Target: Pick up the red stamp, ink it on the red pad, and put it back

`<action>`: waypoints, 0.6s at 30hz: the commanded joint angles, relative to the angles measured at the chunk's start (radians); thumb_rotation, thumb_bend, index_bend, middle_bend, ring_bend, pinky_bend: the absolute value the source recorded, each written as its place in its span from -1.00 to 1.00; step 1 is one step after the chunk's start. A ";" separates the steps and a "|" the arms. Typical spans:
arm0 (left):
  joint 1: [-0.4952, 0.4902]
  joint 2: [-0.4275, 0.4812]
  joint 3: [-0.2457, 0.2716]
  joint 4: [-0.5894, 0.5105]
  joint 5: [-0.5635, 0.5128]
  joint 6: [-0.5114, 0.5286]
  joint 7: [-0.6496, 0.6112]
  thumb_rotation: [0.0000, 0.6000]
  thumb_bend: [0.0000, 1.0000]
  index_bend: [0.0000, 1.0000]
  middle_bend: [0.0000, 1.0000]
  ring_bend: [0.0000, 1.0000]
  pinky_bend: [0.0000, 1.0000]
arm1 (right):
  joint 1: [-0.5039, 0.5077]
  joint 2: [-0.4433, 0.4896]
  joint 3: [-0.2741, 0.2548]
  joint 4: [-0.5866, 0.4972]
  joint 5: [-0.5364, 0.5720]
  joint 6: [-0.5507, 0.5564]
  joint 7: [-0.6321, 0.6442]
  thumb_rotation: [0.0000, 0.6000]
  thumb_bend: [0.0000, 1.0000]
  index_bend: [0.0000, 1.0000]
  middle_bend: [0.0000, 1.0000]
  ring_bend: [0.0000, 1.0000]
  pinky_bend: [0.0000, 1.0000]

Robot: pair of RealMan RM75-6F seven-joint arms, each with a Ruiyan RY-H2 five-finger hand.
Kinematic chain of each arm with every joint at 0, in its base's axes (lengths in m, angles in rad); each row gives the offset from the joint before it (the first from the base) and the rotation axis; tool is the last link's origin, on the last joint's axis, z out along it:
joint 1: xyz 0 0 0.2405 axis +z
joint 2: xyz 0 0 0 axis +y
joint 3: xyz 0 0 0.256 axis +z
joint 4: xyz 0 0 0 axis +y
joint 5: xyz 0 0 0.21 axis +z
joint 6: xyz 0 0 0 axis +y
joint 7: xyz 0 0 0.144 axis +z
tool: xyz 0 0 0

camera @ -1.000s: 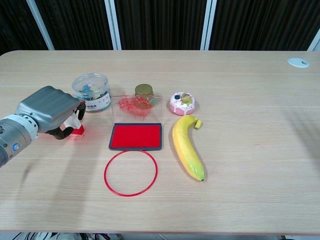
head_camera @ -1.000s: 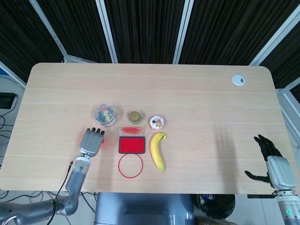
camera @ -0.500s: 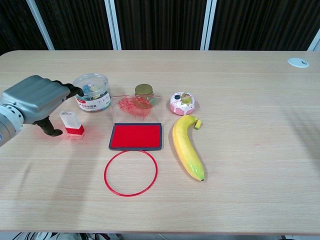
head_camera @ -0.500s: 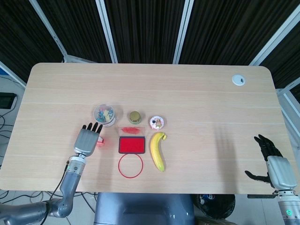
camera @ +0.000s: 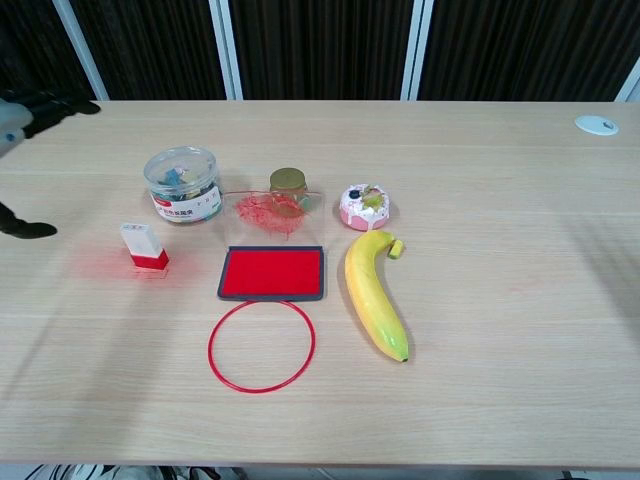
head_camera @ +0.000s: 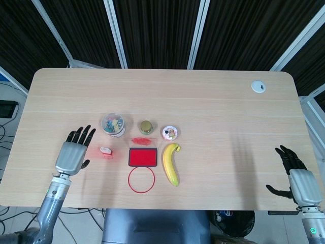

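Note:
The red stamp [head_camera: 105, 151] [camera: 144, 247], clear-topped with a red base, stands upright on the table left of the red ink pad [head_camera: 142, 157] [camera: 272, 273]. The pad's clear lid [camera: 274, 213] is tipped up behind it. My left hand [head_camera: 72, 151] is open with fingers spread, left of the stamp and apart from it; the chest view shows only part of it at the left edge. At the table's front right corner, my right hand [head_camera: 295, 176] hovers open and empty.
A clear jar of clips [head_camera: 113, 124] sits behind the stamp. A small gold-lidded jar [head_camera: 146, 126], a toy cake [head_camera: 170, 133], a banana [head_camera: 171, 163] and a red ring [head_camera: 141, 179] surround the pad. A white grommet [head_camera: 258, 87] is at back right.
My left hand let go of the stamp, opened and pulled away to the left. The stamp stays standing where it was. The right hand has not moved.

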 commanded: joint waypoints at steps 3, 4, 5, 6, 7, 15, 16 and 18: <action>0.106 0.129 0.081 -0.079 0.100 0.109 -0.126 1.00 -0.83 -1.00 -1.00 -0.98 -0.77 | -0.003 -0.010 -0.001 0.009 -0.012 0.016 -0.033 1.00 -0.69 -1.00 -1.00 -1.00 -0.65; 0.129 0.151 0.097 -0.078 0.119 0.130 -0.158 1.00 -0.83 -1.00 -1.00 -0.99 -0.79 | -0.004 -0.012 -0.002 0.010 -0.012 0.017 -0.039 1.00 -0.69 -1.00 -1.00 -1.00 -0.65; 0.146 0.162 0.106 -0.073 0.130 0.145 -0.180 1.00 -0.82 -1.00 -1.00 -1.00 -0.80 | -0.004 -0.013 -0.001 0.011 -0.012 0.018 -0.043 1.00 -0.69 -1.00 -1.00 -1.00 -0.65; 0.159 0.170 0.111 -0.066 0.134 0.157 -0.195 1.00 -0.82 -1.00 -1.00 -1.00 -0.81 | -0.004 -0.014 -0.001 0.011 -0.012 0.019 -0.046 1.00 -0.69 -1.00 -1.00 -1.00 -0.65; 0.167 0.173 0.114 -0.061 0.135 0.166 -0.204 1.00 -0.83 -1.00 -1.00 -1.00 -0.82 | -0.004 -0.015 -0.001 0.012 -0.012 0.020 -0.048 1.00 -0.69 -1.00 -1.00 -1.00 -0.65; 0.241 0.195 0.123 0.005 0.143 0.204 -0.339 1.00 -0.82 -1.00 -1.00 -1.00 -0.83 | -0.004 -0.025 -0.001 0.017 -0.016 0.024 -0.068 1.00 -0.69 -1.00 -1.00 -1.00 -0.65; 0.242 0.194 0.118 0.007 0.152 0.204 -0.342 1.00 -0.82 -1.00 -1.00 -1.00 -0.83 | -0.004 -0.026 0.000 0.017 -0.016 0.026 -0.069 1.00 -0.69 -1.00 -1.00 -1.00 -0.65; 0.246 0.193 0.112 0.006 0.160 0.204 -0.347 1.00 -0.82 -1.00 -1.00 -1.00 -0.83 | -0.005 -0.027 0.000 0.018 -0.016 0.028 -0.070 1.00 -0.69 -1.00 -1.00 -1.00 -0.65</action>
